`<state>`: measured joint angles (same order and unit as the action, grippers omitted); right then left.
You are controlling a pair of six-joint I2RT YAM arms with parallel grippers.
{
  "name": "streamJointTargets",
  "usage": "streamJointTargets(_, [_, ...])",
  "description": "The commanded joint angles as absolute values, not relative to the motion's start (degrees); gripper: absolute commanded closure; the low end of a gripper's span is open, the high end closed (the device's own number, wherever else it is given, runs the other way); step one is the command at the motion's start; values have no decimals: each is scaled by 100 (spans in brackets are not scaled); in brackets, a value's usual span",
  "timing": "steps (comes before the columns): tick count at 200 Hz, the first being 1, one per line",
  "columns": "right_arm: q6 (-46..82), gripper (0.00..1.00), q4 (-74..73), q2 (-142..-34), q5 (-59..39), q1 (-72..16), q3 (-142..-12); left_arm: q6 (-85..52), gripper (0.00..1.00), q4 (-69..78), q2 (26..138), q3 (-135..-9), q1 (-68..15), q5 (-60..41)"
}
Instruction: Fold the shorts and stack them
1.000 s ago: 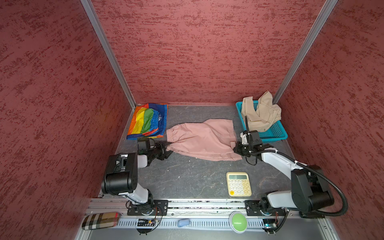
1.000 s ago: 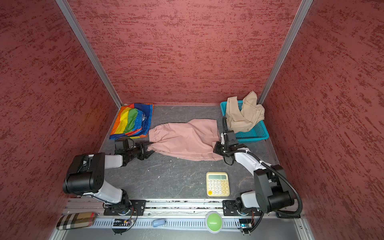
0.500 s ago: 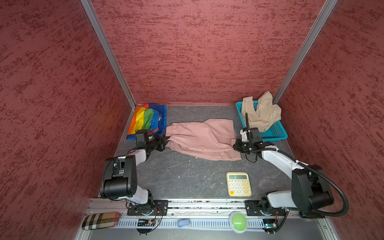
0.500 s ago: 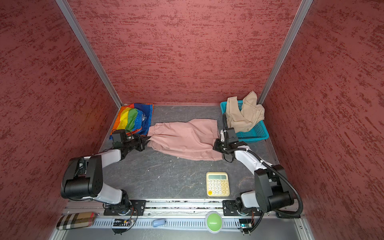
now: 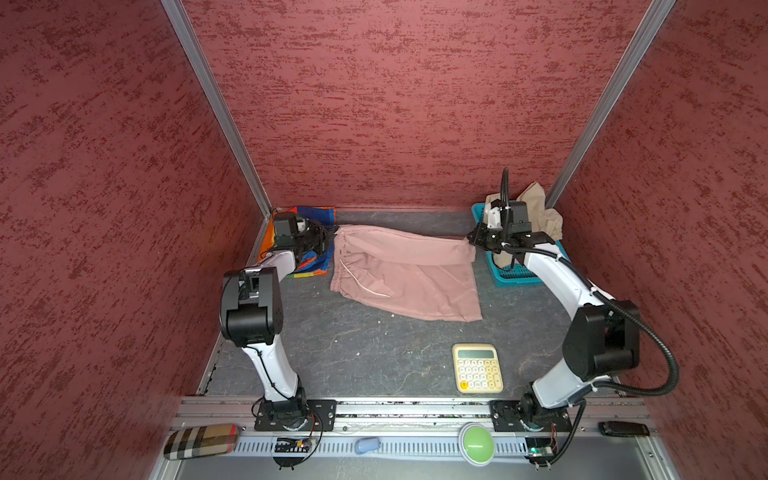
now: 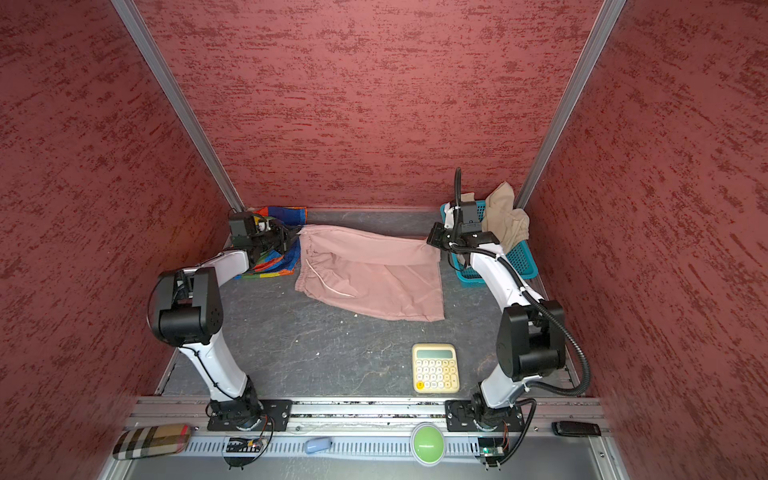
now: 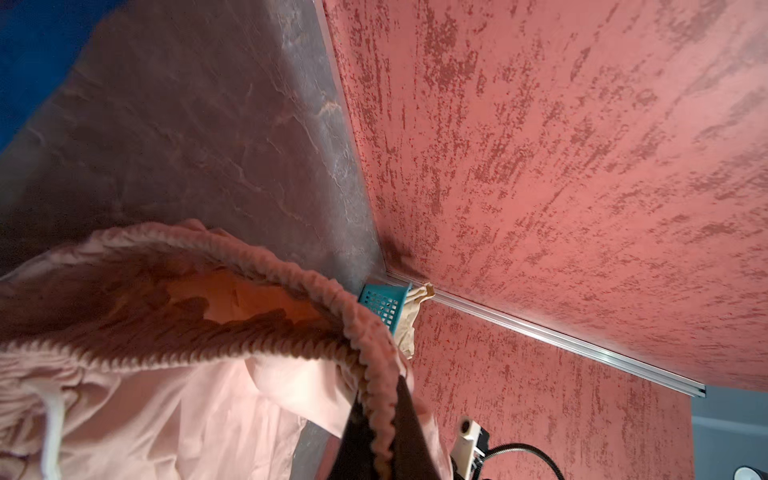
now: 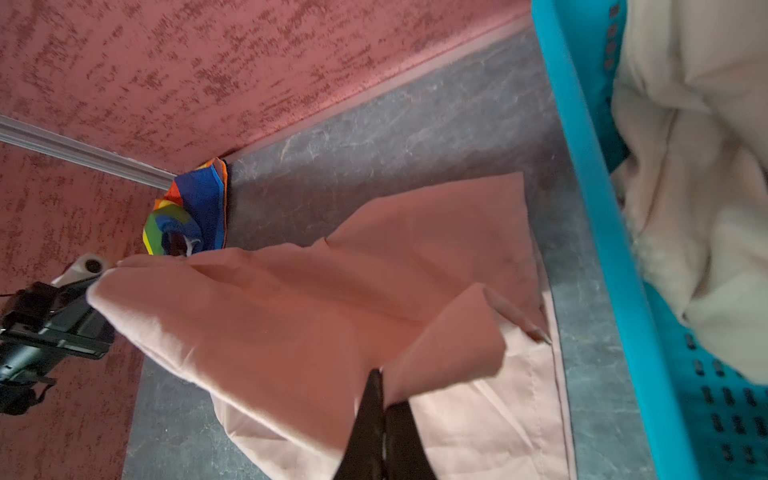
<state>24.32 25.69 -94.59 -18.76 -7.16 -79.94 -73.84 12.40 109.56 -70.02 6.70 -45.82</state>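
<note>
Shorts in dusty pink hang stretched, far edge off the worktop. Left gripper is clamped on the waistband, right gripper on a hem.

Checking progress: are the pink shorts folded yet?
Not yet: pink shorts spread, far edge lifted between left hand and right hand.

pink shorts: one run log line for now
left gripper: shut on pink shorts waistband | right gripper: shut on hem | far edge held up, rest on table | fold unfinished
</note>
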Motion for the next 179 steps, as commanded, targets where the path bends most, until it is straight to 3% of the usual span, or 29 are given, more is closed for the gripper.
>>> streamJointTargets(1, [2152, 100, 2938, -9624, -1966, -599, -8368, -7099, 100, 1310, 11108, -7225, 657, -4667])
streamJointTargets(35, [2065, 100, 3100, -9295, -2034, -572, -8205, -7208, 100, 1755, 10796, -6663, 888, -4706])
streamJointTargets(69, [2416, 100, 2647, -8186, -2108, -615, -6160, -6622, 100, 1275, 10238, -5764, 851, -4800])
streamJointTargets(112, [3102, 100, 1777, -7426, -2170, -840, -3770, -6537, 100, 1781, 9829, -3919, 943, -4764])
streamJointTargets(179, [3229, 100, 1604, -7195, -1850, -903, -2939, -6424, 100, 2401, 10506, -3311, 1123, -4911])
